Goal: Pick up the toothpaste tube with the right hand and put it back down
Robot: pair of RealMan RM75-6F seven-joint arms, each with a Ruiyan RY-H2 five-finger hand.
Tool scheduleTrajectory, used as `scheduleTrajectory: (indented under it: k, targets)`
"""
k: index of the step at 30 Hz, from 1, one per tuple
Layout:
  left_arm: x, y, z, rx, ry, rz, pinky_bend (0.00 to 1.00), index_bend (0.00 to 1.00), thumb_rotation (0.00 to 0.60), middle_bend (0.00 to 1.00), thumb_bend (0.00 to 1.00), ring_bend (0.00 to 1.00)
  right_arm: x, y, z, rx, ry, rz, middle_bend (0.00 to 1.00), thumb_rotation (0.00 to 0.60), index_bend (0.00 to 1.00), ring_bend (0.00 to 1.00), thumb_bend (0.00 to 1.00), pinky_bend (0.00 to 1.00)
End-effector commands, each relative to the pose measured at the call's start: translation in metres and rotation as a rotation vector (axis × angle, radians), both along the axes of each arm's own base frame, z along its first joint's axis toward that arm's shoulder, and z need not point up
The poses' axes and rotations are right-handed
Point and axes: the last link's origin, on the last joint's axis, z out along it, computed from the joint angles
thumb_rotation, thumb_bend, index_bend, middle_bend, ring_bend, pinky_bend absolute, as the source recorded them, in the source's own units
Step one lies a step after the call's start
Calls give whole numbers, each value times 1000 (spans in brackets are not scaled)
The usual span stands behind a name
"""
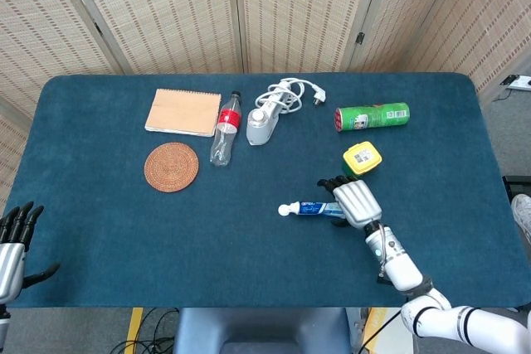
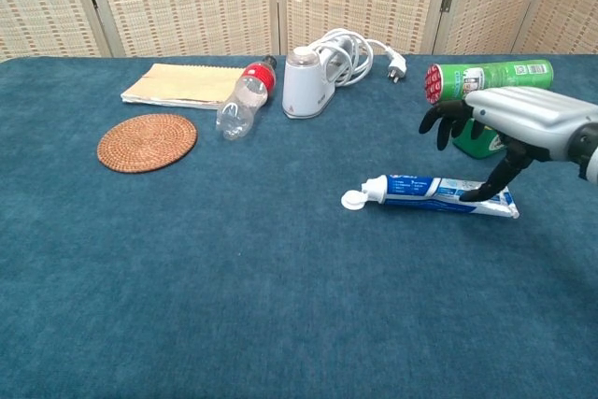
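The toothpaste tube (image 1: 318, 209) (image 2: 430, 193) lies flat on the blue table, white cap pointing left. My right hand (image 1: 353, 200) (image 2: 521, 121) hovers over the tube's tail end with its fingers spread and nothing held. In the chest view its thumb reaches down to the tail of the tube; I cannot tell whether it touches. My left hand (image 1: 12, 245) rests open at the table's front left edge, seen only in the head view.
A green box with a yellow lid (image 1: 362, 158) (image 2: 478, 140) stands just behind my right hand, and a green can (image 1: 372, 116) lies further back. A white device with cable (image 1: 262, 125), a bottle (image 1: 224, 130), notebook (image 1: 183, 112) and woven coaster (image 1: 171, 167) sit at the back left.
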Motion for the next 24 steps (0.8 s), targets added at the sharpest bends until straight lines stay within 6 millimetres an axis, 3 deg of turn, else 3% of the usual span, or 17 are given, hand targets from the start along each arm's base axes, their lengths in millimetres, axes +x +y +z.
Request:
scheduleTrajectory:
  k: [1,11,24]
  targets:
    - [-1,-1,0,-1,0,3,149,90,600,62,142,57,1,-3,-13,18,11,-8,377,600,265,281,135,302]
    - [-4,-2,0,-5,-6,12,149,90,600,61,142,56,1,-8,-32,36,13,-32,404,600,334,311,202,321]
    - [-7,-5,2,4,-9,19,149,90,600,59,142,56,1,-15,-37,38,38,-43,458,600,414,351,281,341]
